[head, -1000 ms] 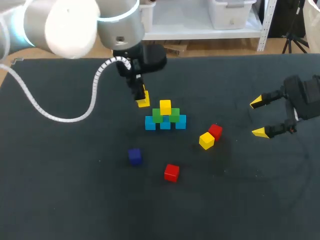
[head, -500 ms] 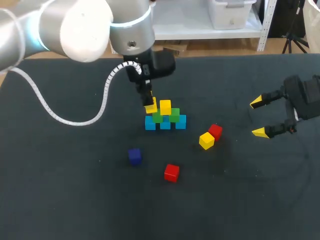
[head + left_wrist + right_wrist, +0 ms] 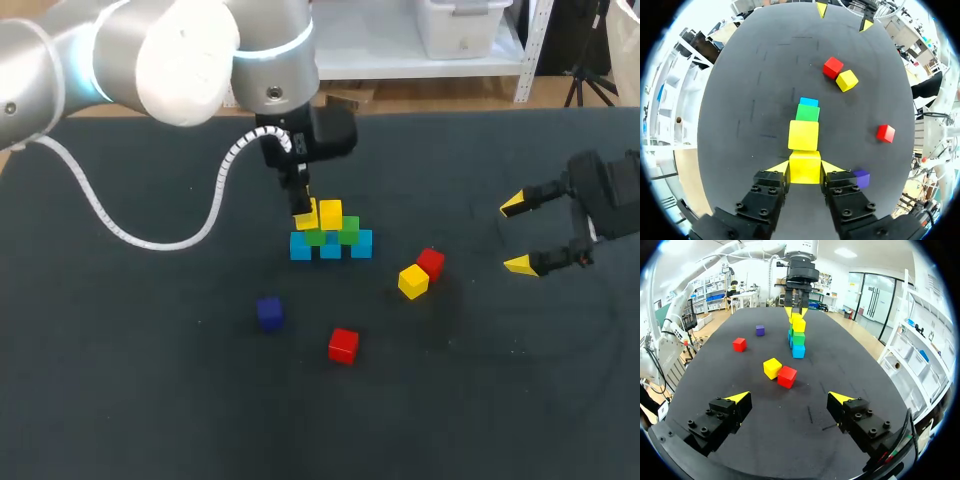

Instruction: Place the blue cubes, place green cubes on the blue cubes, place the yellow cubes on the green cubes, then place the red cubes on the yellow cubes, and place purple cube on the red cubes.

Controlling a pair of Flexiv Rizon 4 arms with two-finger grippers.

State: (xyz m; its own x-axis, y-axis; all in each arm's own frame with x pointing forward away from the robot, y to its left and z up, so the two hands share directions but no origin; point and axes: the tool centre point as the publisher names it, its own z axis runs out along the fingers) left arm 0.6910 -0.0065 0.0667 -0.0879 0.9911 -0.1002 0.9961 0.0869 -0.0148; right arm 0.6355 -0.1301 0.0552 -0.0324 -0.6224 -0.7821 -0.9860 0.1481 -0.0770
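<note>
A small pyramid stands mid-table: three blue cubes point(image 3: 330, 248) in a row, two green cubes point(image 3: 348, 231) on them, one yellow cube point(image 3: 331, 213) on the greens. My left gripper point(image 3: 303, 210) is shut on a second yellow cube point(image 3: 804, 165), held right beside the stacked yellow cube point(image 3: 803, 135), over the left green cube point(image 3: 314, 237). Loose on the table lie a yellow cube point(image 3: 413, 281), a red cube point(image 3: 431, 262), another red cube point(image 3: 343, 345) and a purple cube point(image 3: 269, 312). My right gripper point(image 3: 515, 234) hangs open at the right with nothing in it.
The dark table top point(image 3: 150, 380) is bare at the front left and around the right gripper point(image 3: 790, 398). The left arm's white cable point(image 3: 215, 190) loops above the table to the left of the stack.
My left arm has carried the yellow cube rightwards and down, up against the stacked yellow cube. The right arm and loose cubes have not moved.
</note>
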